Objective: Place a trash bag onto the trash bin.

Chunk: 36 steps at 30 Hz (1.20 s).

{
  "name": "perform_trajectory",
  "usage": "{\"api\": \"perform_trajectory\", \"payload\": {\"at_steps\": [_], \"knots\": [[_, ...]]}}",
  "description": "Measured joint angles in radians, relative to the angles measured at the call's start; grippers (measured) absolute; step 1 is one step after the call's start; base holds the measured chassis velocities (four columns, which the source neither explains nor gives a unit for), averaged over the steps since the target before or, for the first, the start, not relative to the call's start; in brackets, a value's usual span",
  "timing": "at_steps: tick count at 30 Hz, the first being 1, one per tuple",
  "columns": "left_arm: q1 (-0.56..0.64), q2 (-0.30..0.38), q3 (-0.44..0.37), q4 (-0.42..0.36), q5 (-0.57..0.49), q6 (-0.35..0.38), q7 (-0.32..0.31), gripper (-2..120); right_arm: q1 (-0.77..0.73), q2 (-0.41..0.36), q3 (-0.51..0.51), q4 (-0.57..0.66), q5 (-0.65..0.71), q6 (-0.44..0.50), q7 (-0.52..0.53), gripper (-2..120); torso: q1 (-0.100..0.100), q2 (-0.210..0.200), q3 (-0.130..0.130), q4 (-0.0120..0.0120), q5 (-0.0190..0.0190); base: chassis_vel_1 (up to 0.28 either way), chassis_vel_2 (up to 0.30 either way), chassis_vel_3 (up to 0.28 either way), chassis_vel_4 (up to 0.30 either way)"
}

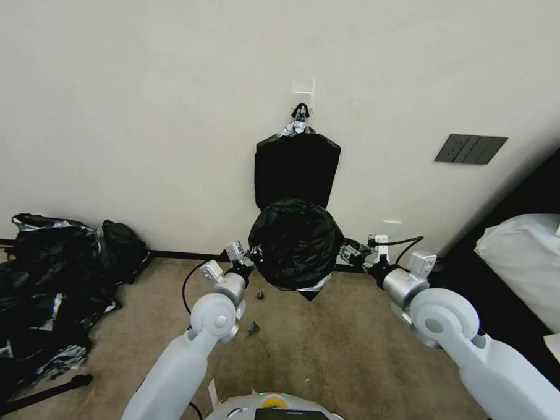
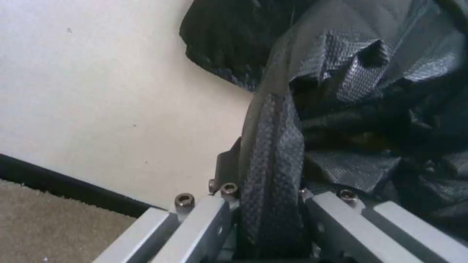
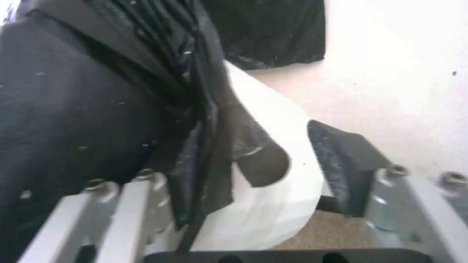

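The thin glossy black plastic trash bag point(image 1: 296, 243) is clamped at nine o'clock by the left claw point(image 1: 248, 255). The right claw point(image 1: 350, 251), at three o'clock, is spread apart around the round cream-white plastic bin point(image 3: 278, 175). No writing can be read.

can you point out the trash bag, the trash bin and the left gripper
trash bag point(image 1: 296, 243): head view, middle of the black film stretched over the bin's mouth.
trash bin point(image 3: 273, 204): right wrist view, bare white side wall.
left gripper point(image 2: 270, 215): left wrist view, between the fingertips pinching the bag's edge.

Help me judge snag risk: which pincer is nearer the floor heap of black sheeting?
Left. The left pincer holds the trash bag on the heap's side; the right pincer is across the bag, farther off.
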Motion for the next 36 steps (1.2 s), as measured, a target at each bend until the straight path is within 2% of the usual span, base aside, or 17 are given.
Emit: {"api": "perform_trajectory", "payload": {"at_steps": [2, 5, 7, 8, 10, 15, 18, 20, 24, 25, 26, 28, 31, 32, 34, 36], "knots": [[0.0, 0.0, 0.0, 0.0, 0.0, 0.0, 0.0, 0, -0.001, 0.0, 0.002, 0.0, 0.002, 0.0, -0.001, 62, 0.0, 0.0, 0.0, 0.0, 0.0, 0.0, 0.0, 0.0, 0.0], [-0.002, 0.004, -0.001, 0.014, 0.005, 0.0, 0.0, 0, -0.034, 0.0, 0.058, 0.017, 0.035, 0.009, -0.015, 82, 0.0, 0.0, 0.0, -0.0002, -0.0001, 0.0, 0.0, 0.0, 0.0], [-0.003, 0.004, -0.001, 0.018, 0.008, 0.0, 0.001, 0, -0.041, 0.0, 0.073, 0.024, 0.039, 0.012, -0.016, 85, 0.0, 0.0, 0.0, -0.0002, -0.0001, 0.0, 0.0, 0.0, 0.0], [-0.004, 0.003, -0.001, 0.026, 0.017, 0.0, 0.001, 0, -0.05, -0.001, 0.094, 0.033, 0.045, 0.016, -0.016, 92, 0.0, 0.0, 0.0, -0.0003, -0.0001, 0.0, 0.0, 0.0, 0.0], [-0.006, 0.001, 0.002, 0.035, 0.038, -0.002, 0.001, 0, -0.058, -0.001, 0.122, 0.047, 0.052, 0.019, -0.014, 97, 0.0, 0.0, 0.0, -0.0002, 0.0, 0.0, 0.0, 0.0, 0.0], [-0.012, -0.002, 0.015, 0.049, 0.098, -0.009, 0.0, 0, -0.059, -0.007, 0.162, 0.072, 0.054, 0.024, -0.011, 100, 0.0, 0.0, 0.0, -0.0003, -0.0001, 0.0, 0.0, 0.0, 0.0], [-0.018, -0.005, 0.04, 0.06, 0.214, -0.021, -0.019, 0, -0.028, -0.015, 0.161, 0.137, 0.051, 0.02, 0.019, 100, 0.0, 0.0, 0.0, -0.0003, -0.0001, 0.0, 0.0, 0.0, 0.0], [-0.02, -0.006, 0.047, 0.06, 0.233, -0.022, -0.026, 0, -0.018, -0.017, 0.151, 0.152, 0.05, 0.018, 0.029, 100, 0.0, 0.0, 0.0, -0.0001, -0.0002, 0.0, 0.0, 0.0, 0.0], [-0.024, -0.008, 0.094, 0.042, 0.361, -0.023, -0.084, 0, 0.042, -0.02, 0.054, 0.253, 0.026, -0.045, 0.084, 99, 0.0, 0.0, 0.0, -0.0002, -0.0003, 0.0, 0.0, 0.0, 0.0], [-0.024, -0.008, 0.094, 0.042, 0.361, -0.023, -0.084, 0, 0.042, -0.02, 0.054, 0.253, 0.026, -0.045, 0.084, 99, 0.0, 0.0, 0.0, -0.0002, -0.0003, 0.0, 0.0, 0.0, 0.0], [-0.024, -0.008, 0.108, 0.038, 0.401, -0.022, -0.103, 0, 0.061, -0.018, 0.003, 0.269, 0.022, -0.069, 0.123, 98, 0.0, 0.0, 0.0, -0.0004, -0.0003, 0.0, 0.0, 0.0, 0.0], [-0.024, -0.008, 0.117, 0.037, 0.426, -0.021, -0.112, 0, 0.074, -0.015, -0.035, 0.272, 0.018, -0.08, 0.149, 93, 0.0, 0.0, 0.0, -0.0002, -0.0002, 0.0, 0.0, 0.0, 0.0], [-0.022, -0.009, 0.152, 0.034, 0.47, -0.021, -0.136, 0, 0.146, 0.022, -0.221, 0.263, -0.015, -0.096, 0.224, 80, 0.0, 0.0, 0.0, -0.0006, 0.0, 0.0, 0.0, 0.0, 0.0], [-0.022, -0.009, 0.152, 0.034, 0.47, -0.021, -0.136, 0, 0.146, 0.022, -0.221, 0.263, -0.015, -0.096, 0.224, 80, 0.0, 0.0, 0.0, -0.0006, 0.0, 0.0, 0.0, 0.0, 0.0], [-0.021, -0.01, 0.171, 0.038, 0.523, -0.034, -0.137, 0, 0.225, 0.082, -0.356, 0.226, -0.009, -0.098, 0.32, 69, 0.0, 0.0, 0.0, -0.0002, -0.0003, 0.0, 0.0, 0.0, 0.0], [-0.021, -0.01, 0.177, 0.041, 0.539, -0.041, -0.137, 0, 0.252, 0.105, -0.393, 0.213, 0.004, -0.098, 0.361, 65, 0.0, 0.0, 0.0, 0.0, 0.0003, 0.0, 0.0, 0.0, 0.0]]}}
